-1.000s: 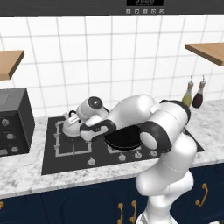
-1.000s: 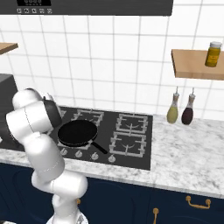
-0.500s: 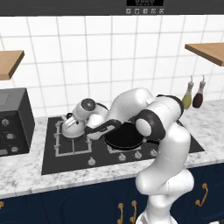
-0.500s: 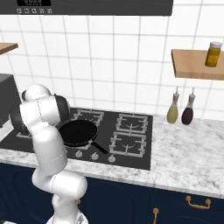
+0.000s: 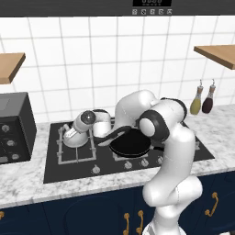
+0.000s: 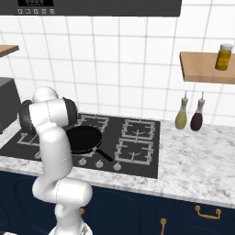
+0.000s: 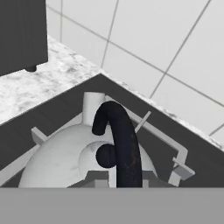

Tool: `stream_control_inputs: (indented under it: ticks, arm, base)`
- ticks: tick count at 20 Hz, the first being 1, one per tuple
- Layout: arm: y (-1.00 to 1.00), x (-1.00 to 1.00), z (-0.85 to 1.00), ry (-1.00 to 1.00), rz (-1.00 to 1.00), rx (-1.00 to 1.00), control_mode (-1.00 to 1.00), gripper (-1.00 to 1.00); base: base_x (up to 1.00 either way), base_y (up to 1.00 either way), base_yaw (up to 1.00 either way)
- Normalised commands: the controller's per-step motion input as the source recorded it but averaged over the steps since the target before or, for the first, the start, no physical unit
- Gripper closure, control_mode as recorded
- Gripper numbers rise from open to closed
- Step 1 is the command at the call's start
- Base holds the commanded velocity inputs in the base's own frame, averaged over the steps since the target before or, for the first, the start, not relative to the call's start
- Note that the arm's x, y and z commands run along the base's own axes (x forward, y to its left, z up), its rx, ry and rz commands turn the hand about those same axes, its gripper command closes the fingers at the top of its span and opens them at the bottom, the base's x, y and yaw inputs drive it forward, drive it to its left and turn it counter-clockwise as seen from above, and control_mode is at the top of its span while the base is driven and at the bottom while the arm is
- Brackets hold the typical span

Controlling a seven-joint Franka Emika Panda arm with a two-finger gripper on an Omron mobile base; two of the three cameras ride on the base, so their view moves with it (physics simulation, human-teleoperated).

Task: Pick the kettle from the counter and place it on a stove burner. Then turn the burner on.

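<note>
Left base view: the kettle [image 5: 73, 136] sits on the big left grate of the stove burner [image 5: 75, 143], on the dark cooktop let into the marble desk [image 5: 27, 183]. The arm reaches low across the black frying pan [image 5: 131, 143], and its wrist is right against the kettle's near side. Over the last second the wrist has come down and to the left with the kettle; half a second ago it was higher and further right, and now the kettle looks settled on the grate. The claw itself is hidden behind the wrist here.

Right base view: the arm's upper links block the left end of the cooktop, so neither kettle nor claw can be judged. The frying pan, the 2 bottles [image 6: 181, 118] by the wall and the jar [image 6: 223, 57] on the shelf are where they were 1 second ago.

Hand view: the kettle's dark arched handle [image 7: 121, 140] runs straight up from the bottom edge, with the lid knob [image 7: 105, 155] and pale dome just under the camera and the spout [image 7: 92, 107] pointing away. The claw is closed on that handle, barely beginning to ease.

Judgement: the placing step looks finished or nearly so. What remains is letting go, lifting clear of the handle, then reaching the front knobs [image 5: 96, 169] to light this burner.
</note>
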Motion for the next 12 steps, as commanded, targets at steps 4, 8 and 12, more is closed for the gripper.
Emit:
stream_control_inputs:
  ticks: [4, 8, 12]
  arm:
    - [0.00, 0.37, -0.11, 0.00, 0.00, 0.00, -1.00, 1.00]
    - [0.00, 0.17, -0.04, 0.00, 0.00, 0.00, -1.00, -1.00]
    - [0.00, 0.00, 0.00, 0.00, 0.00, 0.00, -1.00, -1.00]
  base:
    - [0.00, 0.00, 0.00]
    - [0.00, 0.00, 0.00]
    - [0.00, 0.00, 0.00]
